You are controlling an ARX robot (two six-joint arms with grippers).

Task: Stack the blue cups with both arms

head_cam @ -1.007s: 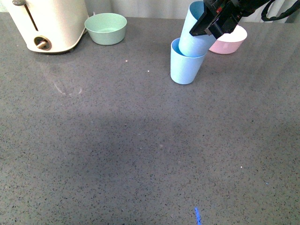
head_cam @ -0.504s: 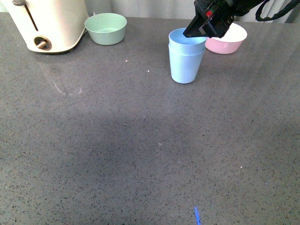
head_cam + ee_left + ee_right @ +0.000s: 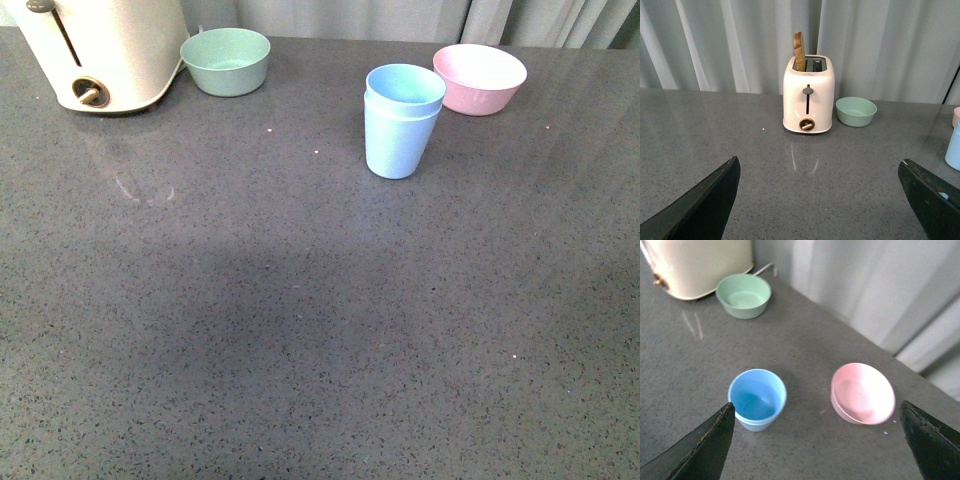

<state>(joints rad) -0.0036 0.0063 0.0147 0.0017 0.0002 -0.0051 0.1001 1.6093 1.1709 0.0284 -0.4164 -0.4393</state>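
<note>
- The blue cups [image 3: 402, 120] are nested one inside the other, standing upright on the grey countertop [image 3: 300, 320] toward the back right. You can see two rims, the inner cup sitting a bit higher than the outer one.
- From the right wrist view the stack [image 3: 757, 399] is out in front of the right gripper [image 3: 815, 440], between the two finger tips as seen but well clear of them. Nothing's touching the cups.
- Right gripper's jaws are spread wide, one finger [image 3: 702, 447] at each lower corner of that view, holding nothing.
- Left gripper [image 3: 820, 200] is the same deal: jaws wide apart, empty, fingers [image 3: 700, 205] just hanging above bare countertop. The cups only peek in at the edge of that view [image 3: 953, 146], well off to the side of the gripper.
- Neither arm shows in the front view.
- The pink bowl [image 3: 480, 78] with the white inside sits just behind and to the right of the cups, close but not touching.
- The sage-green bowl [image 3: 226, 61] is further left along the back, right beside the cream toaster [image 3: 100, 50].
- The toaster has a slice of something brown [image 3: 799, 51] sticking out of the slot, lever and knob facing the left wrist camera.
- Grey curtains [image 3: 880, 45] behind the counter.
</note>
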